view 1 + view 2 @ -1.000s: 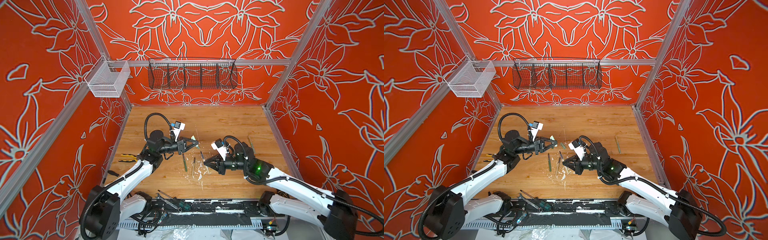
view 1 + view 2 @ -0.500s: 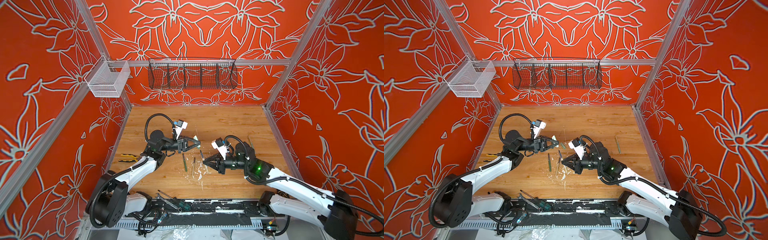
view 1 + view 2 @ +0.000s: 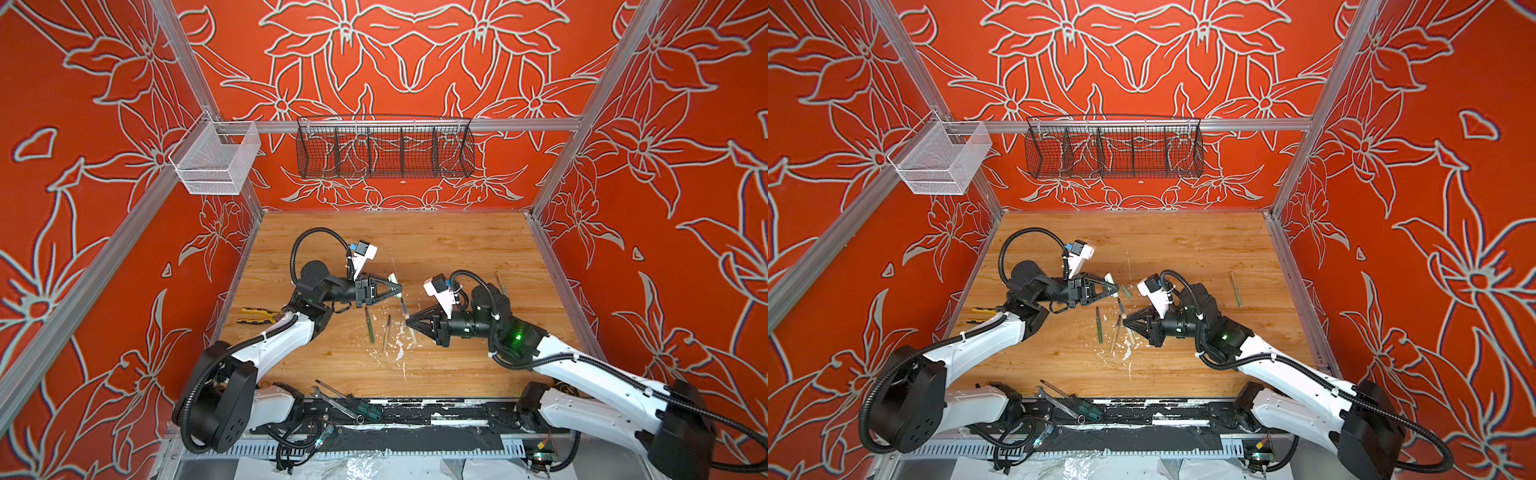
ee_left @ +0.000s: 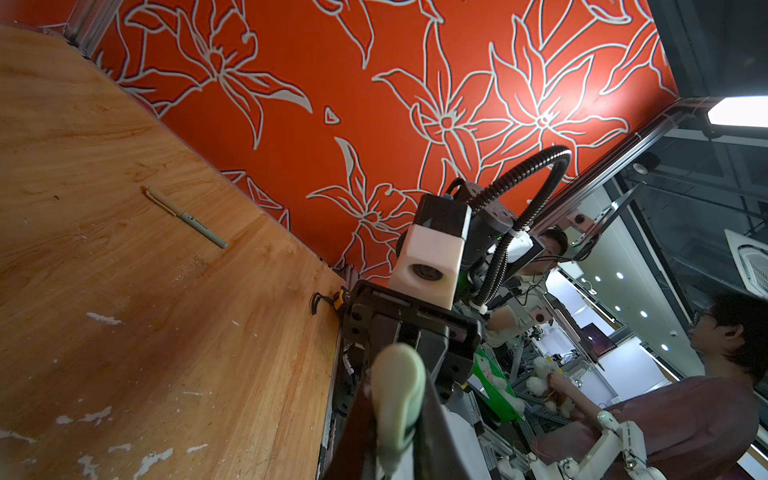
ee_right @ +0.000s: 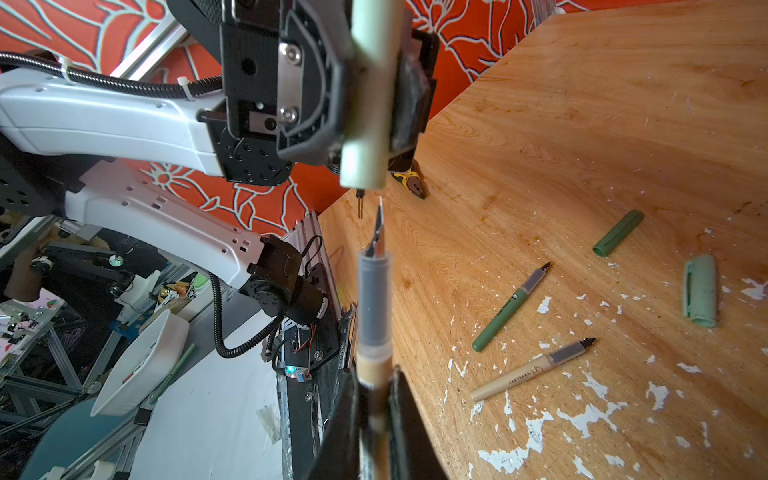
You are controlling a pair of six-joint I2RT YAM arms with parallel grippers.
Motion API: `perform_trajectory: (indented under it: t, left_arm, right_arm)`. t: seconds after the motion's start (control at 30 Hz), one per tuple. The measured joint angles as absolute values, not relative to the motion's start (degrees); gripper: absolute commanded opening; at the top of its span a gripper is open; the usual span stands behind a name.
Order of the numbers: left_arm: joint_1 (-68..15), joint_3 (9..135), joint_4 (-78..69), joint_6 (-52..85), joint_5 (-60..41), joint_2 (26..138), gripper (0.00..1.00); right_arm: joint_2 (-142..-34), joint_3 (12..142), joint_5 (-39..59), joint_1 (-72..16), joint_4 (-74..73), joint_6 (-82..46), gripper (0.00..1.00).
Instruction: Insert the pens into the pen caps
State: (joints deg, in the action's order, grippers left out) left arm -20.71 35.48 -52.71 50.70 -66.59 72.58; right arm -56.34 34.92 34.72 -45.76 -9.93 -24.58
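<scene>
— Pens: where are they?
— One beige pen (image 5: 374, 311) is clamped by its barrel in the right jaws, which are closed tight on it, dark tip foremost. A green pen (image 3: 369, 326) and a second beige pen (image 3: 386, 332) lie side by side, not touching, on the worktop (image 3: 457, 249). They sit among white paint flecks (image 3: 400, 345), between the two arms. A fourth pen (image 3: 1235, 289) lies well apart, over by the right wall.
— And the caps?
— The left jaws are closed on a pale green cap (image 4: 397, 395), gripping it across its middle and holding it off the worktop, open mouth toward the held pen. In the right wrist view the tip sits just short of that mouth, close to in line, not inside. A dark green cap (image 5: 619, 232) and another pale green cap (image 5: 700, 297) lie loose on the wood, near each other but apart.
— Anything else nearby?
— Yellow-handled pliers (image 3: 255, 316), by the left wall.
</scene>
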Motion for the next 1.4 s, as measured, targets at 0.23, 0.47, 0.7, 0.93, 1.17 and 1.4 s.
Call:
perform_trajectory:
  t: [0.23, 0.47, 0.7, 0.93, 1.17, 1.4]
  left_arm:
    - [-21.8, 35.5, -48.1, 47.0, -66.6, 71.5, 0.0]
    - [-22.6, 35.5, -43.7, 43.5, -65.9, 70.3, 0.0]
    - [-23.1, 35.9, -40.7, 40.7, -65.3, 69.7, 0.0]
    - [-24.7, 37.5, -35.4, 36.4, -64.3, 69.2, 0.0]
    - [-25.8, 37.6, -30.4, 32.4, -63.4, 68.5, 0.0]
    - [-27.1, 38.7, -26.7, 29.1, -62.2, 68.1, 0.0]
  right_arm:
    - [-56.1, 34.9, 34.5, -45.8, -10.3, -24.7, 0.0]
    - [-56.2, 34.9, 34.4, -45.9, -10.8, -24.8, 0.0]
    - [-56.2, 34.9, 34.4, -46.0, -10.3, -25.3, 0.0]
    - [-56.2, 34.9, 33.9, -46.0, -9.8, -25.4, 0.0]
    - [-55.9, 35.1, 31.9, -46.2, -10.2, -25.5, 0.0]
    - [-54.9, 35.1, 31.3, -46.3, -9.3, -25.5, 0.0]
